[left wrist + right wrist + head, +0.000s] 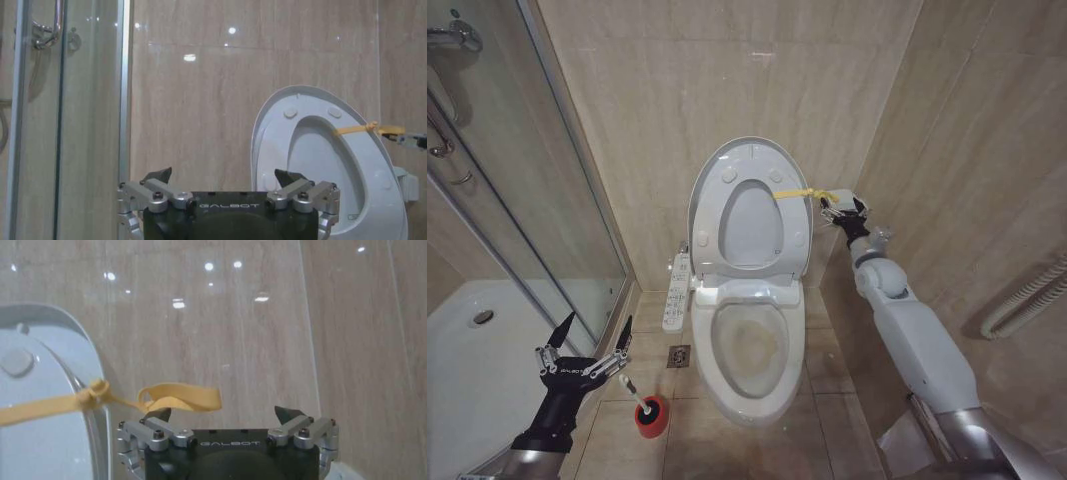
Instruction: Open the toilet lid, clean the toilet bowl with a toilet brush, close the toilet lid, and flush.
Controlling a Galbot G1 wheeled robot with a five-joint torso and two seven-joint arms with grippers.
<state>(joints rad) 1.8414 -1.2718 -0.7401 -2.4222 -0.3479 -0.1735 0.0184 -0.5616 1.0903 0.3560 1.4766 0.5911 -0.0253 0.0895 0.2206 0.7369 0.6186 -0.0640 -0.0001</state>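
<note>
**Lid up, both grippers empty**

The lid (749, 205) stands upright against the far wall of beige, faintly veined tile, a smooth white plastic oval with the seat ring folded up against it. A flat yellow strap (793, 193) runs across its right side and is knotted at the rim, its loose looped end hanging past the edge (in the right wrist view the ribbon curls just beside one finger).

The right gripper (845, 213) is raised at the lid's right edge, next to the strap's free end. Its dark-tipped fingers are spread apart and hold nothing.

Below the lid the bowl (752, 350) lies exposed: glossy white ceramic, elongated, with a yellowish-brown stain over its inside. A long white control panel (677, 291) juts from its left side.

The brush (634, 393) sits on the tiled floor near and left of the bowl, its thin white handle leaning out of a small round red cup (653, 417).

The left gripper (585, 347) hovers near, left of and above the brush, not touching it, jaws splayed wide and empty. Beyond it on the left are the glass shower door (522, 190) and a white shower tray (467, 370).
</note>
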